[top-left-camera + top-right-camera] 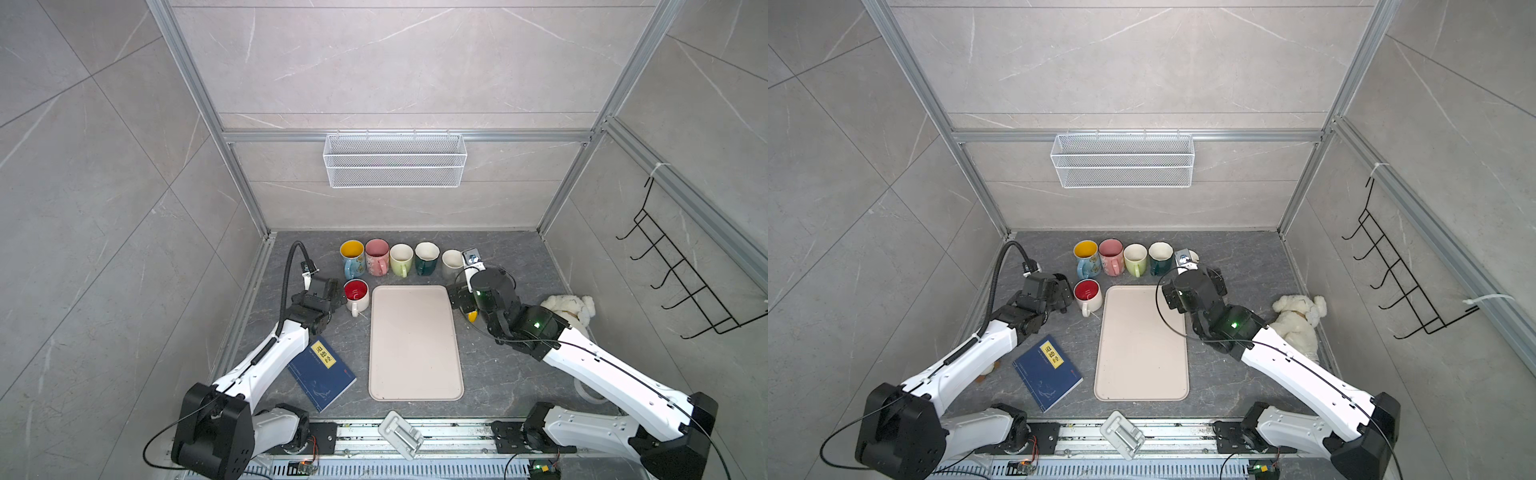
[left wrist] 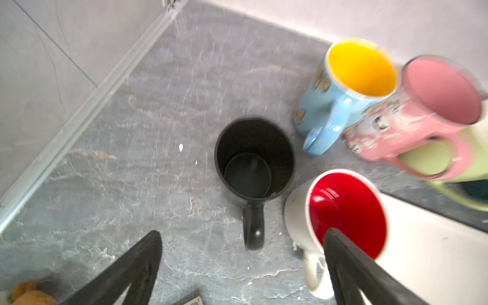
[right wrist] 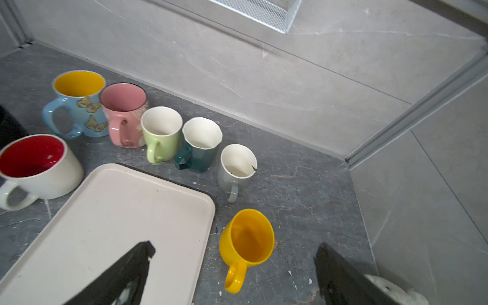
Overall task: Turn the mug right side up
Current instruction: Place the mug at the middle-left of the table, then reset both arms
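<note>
A black mug (image 2: 253,158) stands upright on the grey counter in the left wrist view, mouth up. Its handle points toward my left gripper (image 2: 243,233), which is open and holds nothing. In the top views my left gripper (image 1: 332,293) hides this mug. A yellow mug (image 3: 248,237) stands upright beside the tray's far right corner, and only a sliver of that yellow mug (image 1: 472,316) shows in a top view. My right gripper (image 3: 234,245) hangs open above it, its fingers apart from the mug.
Several upright mugs line the back wall, from a blue one (image 1: 352,257) to a grey one (image 1: 451,262). A white mug with a red inside (image 1: 356,295) stands next to the left gripper. Also here are a beige tray (image 1: 415,374), a blue book (image 1: 322,372) and a plush toy (image 1: 569,307).
</note>
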`<act>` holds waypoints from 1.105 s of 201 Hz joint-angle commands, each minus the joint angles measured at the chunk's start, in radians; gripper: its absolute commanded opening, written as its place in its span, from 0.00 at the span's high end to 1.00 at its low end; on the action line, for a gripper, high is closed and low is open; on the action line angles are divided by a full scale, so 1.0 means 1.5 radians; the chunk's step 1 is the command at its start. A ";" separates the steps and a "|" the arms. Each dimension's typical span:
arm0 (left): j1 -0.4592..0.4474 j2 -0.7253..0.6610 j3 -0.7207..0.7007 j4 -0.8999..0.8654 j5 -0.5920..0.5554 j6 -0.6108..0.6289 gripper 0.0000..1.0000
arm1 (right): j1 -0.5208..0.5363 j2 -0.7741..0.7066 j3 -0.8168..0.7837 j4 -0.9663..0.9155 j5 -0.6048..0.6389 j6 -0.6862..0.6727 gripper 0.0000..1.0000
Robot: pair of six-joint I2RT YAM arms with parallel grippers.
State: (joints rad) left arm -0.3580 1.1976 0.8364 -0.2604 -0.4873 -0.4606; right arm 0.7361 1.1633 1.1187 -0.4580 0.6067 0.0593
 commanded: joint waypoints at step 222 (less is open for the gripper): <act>0.145 0.076 -0.323 0.622 0.107 0.328 0.01 | -0.432 0.206 -0.368 0.617 -0.296 -0.005 0.01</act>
State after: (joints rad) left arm -0.1547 1.3079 0.3744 0.4862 -0.4278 -0.0189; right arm 0.0872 1.4448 0.6170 0.2752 0.1917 0.0925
